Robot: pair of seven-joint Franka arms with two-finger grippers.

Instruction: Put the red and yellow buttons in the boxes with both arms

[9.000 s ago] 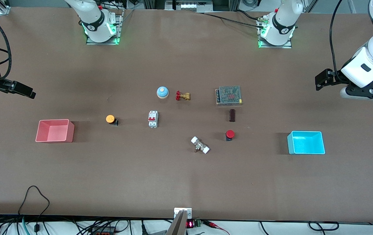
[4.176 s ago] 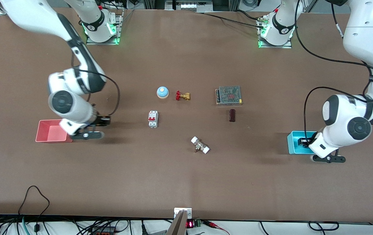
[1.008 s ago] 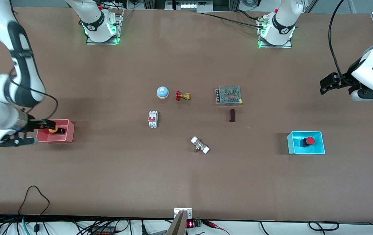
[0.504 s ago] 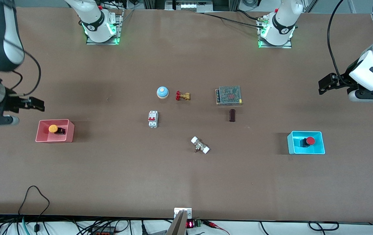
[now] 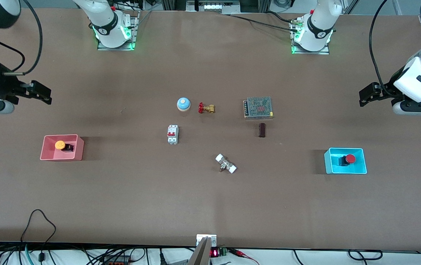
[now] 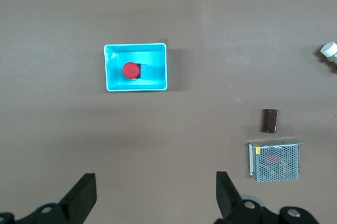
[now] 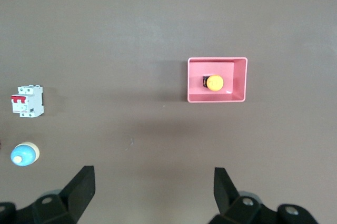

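The yellow button (image 5: 60,145) lies in the pink-red box (image 5: 50,156) at the right arm's end of the table; both also show in the right wrist view, button (image 7: 214,82) in box (image 7: 239,79). The red button (image 5: 349,158) lies in the cyan box (image 5: 345,170) at the left arm's end; in the left wrist view the button (image 6: 130,70) sits in the box (image 6: 158,69). My right gripper (image 5: 43,94) (image 7: 154,190) is open and empty, raised over bare table. My left gripper (image 5: 365,96) (image 6: 156,195) is open and empty, raised over bare table.
Mid-table stand a blue dome with a tan top (image 5: 183,104), a brass valve with a red handle (image 5: 206,108), a white circuit breaker (image 5: 172,134), a meshed power supply (image 5: 258,107), a dark cylinder (image 5: 262,130) and a white-ended fitting (image 5: 226,163).
My right gripper let go of the yellow button in the pink-red box and rose away toward its base. My left gripper stayed raised, almost still.
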